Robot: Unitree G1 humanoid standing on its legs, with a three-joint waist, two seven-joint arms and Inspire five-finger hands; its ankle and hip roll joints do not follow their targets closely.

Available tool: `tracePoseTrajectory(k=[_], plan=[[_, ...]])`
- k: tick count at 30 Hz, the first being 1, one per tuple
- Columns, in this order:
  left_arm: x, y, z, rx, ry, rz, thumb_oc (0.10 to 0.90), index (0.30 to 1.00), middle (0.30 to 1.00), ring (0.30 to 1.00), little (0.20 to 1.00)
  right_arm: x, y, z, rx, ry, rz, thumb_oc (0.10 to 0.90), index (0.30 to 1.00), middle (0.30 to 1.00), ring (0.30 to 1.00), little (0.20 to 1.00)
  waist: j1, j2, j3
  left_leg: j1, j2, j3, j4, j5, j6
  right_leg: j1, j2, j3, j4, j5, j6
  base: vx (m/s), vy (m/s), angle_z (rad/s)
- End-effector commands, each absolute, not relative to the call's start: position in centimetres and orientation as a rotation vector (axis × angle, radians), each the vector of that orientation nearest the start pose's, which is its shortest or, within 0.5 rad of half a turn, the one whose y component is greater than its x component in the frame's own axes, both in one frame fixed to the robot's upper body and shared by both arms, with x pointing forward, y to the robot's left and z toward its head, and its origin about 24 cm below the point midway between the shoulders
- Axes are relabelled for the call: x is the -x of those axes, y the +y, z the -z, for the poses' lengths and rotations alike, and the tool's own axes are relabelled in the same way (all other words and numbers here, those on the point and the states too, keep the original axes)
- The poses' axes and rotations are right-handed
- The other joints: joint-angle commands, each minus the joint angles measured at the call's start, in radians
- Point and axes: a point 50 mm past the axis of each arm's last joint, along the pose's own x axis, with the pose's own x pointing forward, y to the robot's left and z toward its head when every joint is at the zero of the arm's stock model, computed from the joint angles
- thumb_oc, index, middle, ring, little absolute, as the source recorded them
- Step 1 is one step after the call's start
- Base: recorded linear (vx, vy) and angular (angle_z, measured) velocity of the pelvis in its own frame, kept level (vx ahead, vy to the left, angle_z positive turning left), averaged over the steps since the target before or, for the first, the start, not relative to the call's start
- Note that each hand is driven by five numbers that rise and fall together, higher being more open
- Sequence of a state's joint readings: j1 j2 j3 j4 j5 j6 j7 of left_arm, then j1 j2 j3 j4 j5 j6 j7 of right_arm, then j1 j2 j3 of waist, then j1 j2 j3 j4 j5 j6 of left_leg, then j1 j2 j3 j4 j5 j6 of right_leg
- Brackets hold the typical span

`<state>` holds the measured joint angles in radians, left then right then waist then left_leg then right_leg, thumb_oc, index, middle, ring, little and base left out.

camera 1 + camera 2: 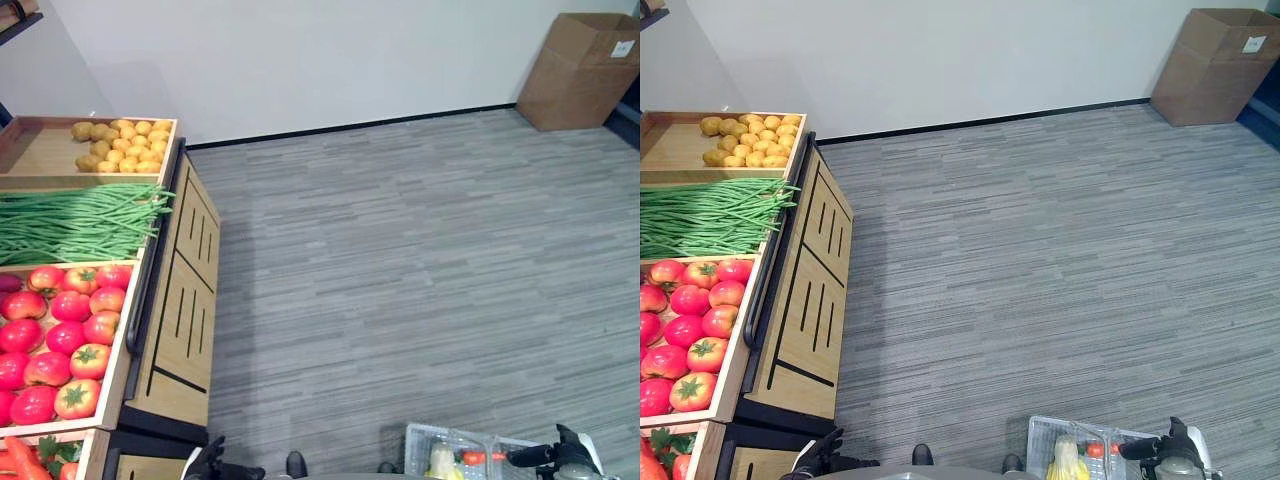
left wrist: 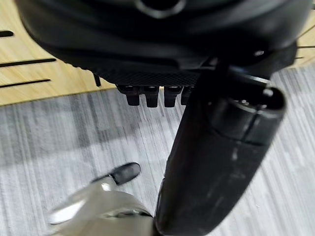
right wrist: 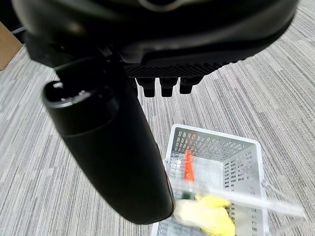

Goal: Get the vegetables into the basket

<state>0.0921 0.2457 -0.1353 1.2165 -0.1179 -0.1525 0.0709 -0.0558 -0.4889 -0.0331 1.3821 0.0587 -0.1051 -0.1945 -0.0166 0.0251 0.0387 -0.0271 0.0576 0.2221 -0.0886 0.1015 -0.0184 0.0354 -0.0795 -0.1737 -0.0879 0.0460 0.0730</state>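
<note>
On floor, one basket (image 3: 224, 162), one carrot (image 3: 188, 166)

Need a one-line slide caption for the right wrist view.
Right hand hangs above a white basket on grey floor, the basket holding a carrot and something yellow.

Basket (image 1: 470, 452) on the floor beside the right hand (image 1: 560, 458), napa cabbage and carrot (image 3: 188, 165) inside; tomatoes (image 1: 62, 335), green beans (image 1: 75, 222) and potatoes (image 1: 118, 145) on the stand (image 1: 180, 310) ahead of the left hand (image 1: 212, 464)
</note>
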Motion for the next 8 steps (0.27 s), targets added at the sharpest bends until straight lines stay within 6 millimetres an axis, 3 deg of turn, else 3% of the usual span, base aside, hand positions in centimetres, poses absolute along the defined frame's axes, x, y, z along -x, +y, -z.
tracePoseTrajectory(k=[1,3,6,8], plan=[[-8.0,25.2,15.5,-0.29,1.112,-0.175,0.9,1.0,1.0,1.0,1.0,-9.8,-33.0,12.5,0.429,1.129,0.418,0.9,1.0,1.0,1.0,1.0,0.013,-0.058,-0.014,0.033,0.087,-0.023,0.001,-0.031,-0.093,-0.042,-0.084,0.008,0.001,0.043,0.083,0.0,0.0,0.0],[-7.4,25.3,15.7,-0.299,1.142,-0.161,0.9,1.0,1.0,1.0,1.0,-8.9,-31.6,13.4,0.438,1.169,0.31,0.9,1.0,1.0,1.0,1.0,0.014,-0.063,-0.015,0.033,0.086,-0.028,0.001,-0.031,-0.092,-0.038,-0.084,0.005,0.001,0.04,0.082,0.0,-0.013,0.08],[-5.3,24.6,16.4,-0.303,1.251,-0.11,0.9,1.0,1.0,1.0,1.0,-5.7,-26.8,15.9,0.301,1.291,0.132,0.9,1.0,1.0,1.0,1.0,0.017,-0.068,-0.023,0.046,0.077,-0.046,0.001,-0.039,-0.087,-0.012,-0.087,-0.008,0.001,0.03,0.078,0.04,0.014,0.16],[-4.8,24.3,16.6,-0.298,1.271,-0.098,0.9,1.0,1.0,1.0,1.0,-5.1,-25.8,16.3,0.277,1.312,0.107,0.9,1.0,1.0,1.0,1.0,0.017,-0.068,-0.025,0.047,0.074,-0.049,0.001,-0.04,-0.086,-0.009,-0.089,-0.011,0.001,0.029,0.078,0.01,0.025,0.1]])
